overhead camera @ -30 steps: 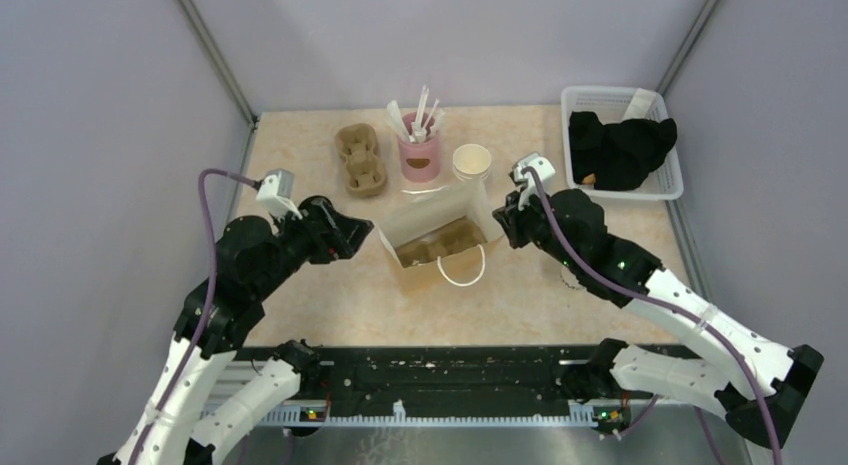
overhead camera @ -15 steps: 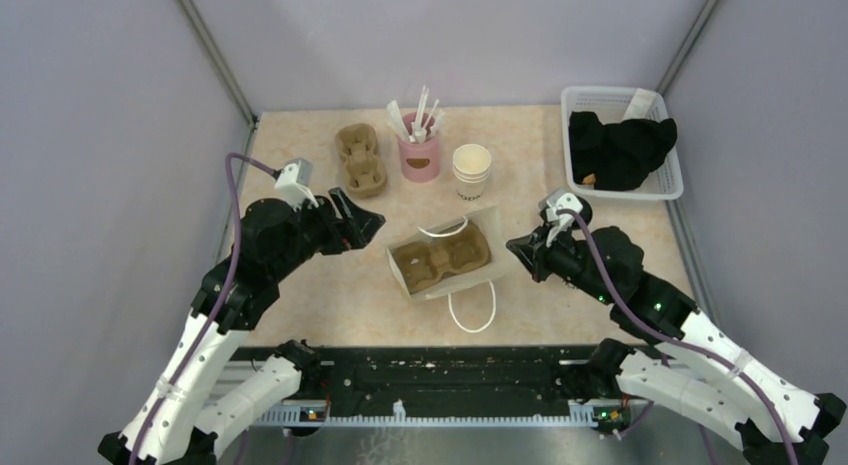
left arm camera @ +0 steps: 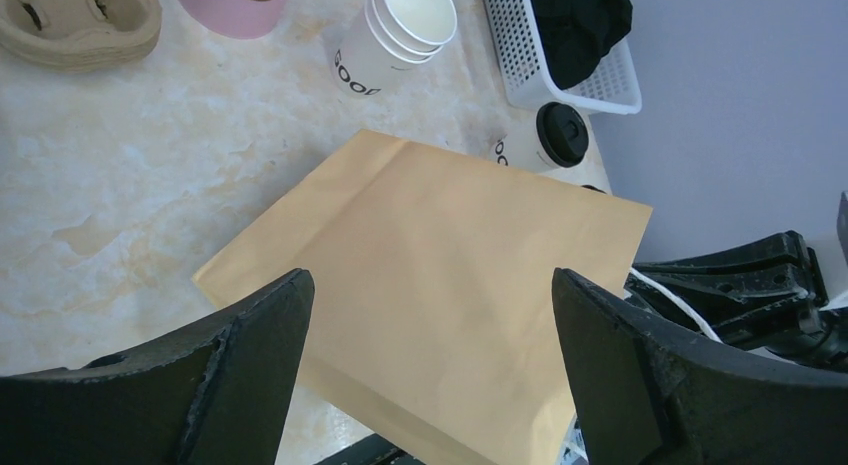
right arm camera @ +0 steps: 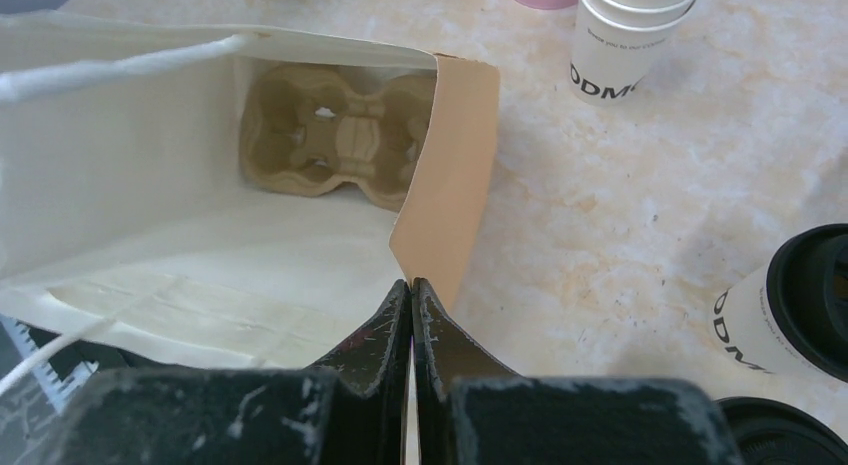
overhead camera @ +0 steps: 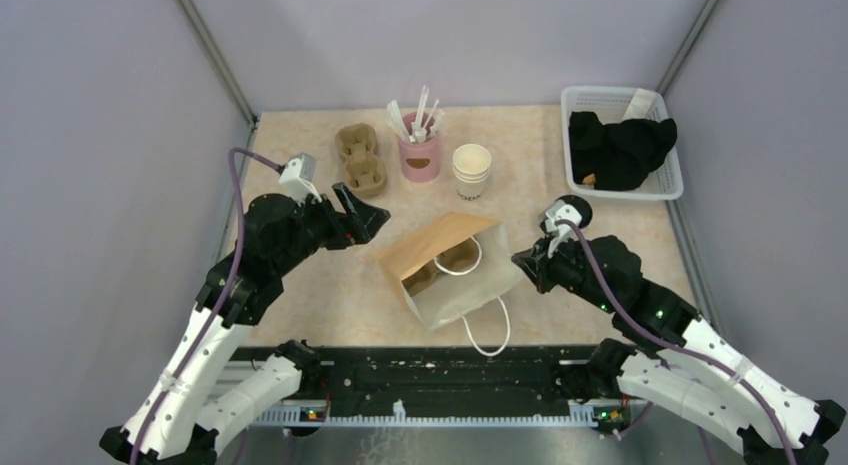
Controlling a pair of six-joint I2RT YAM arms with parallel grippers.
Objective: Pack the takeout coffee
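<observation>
From above, the left gripper [overhead camera: 362,207] is seen spread wide beside the bag [overhead camera: 450,247]; in its wrist view a lidded cup [left arm camera: 548,145] stands beyond that bag; in the right wrist view the right gripper [right arm camera: 411,283] is pinched on the bag's rim, best pulled upright before loading.

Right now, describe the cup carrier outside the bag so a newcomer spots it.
Find the pink holder of sticks at the back. Just left of it lies the cardboard carrier, bare on the table; its twin sits inside the brown paper bag.
</observation>
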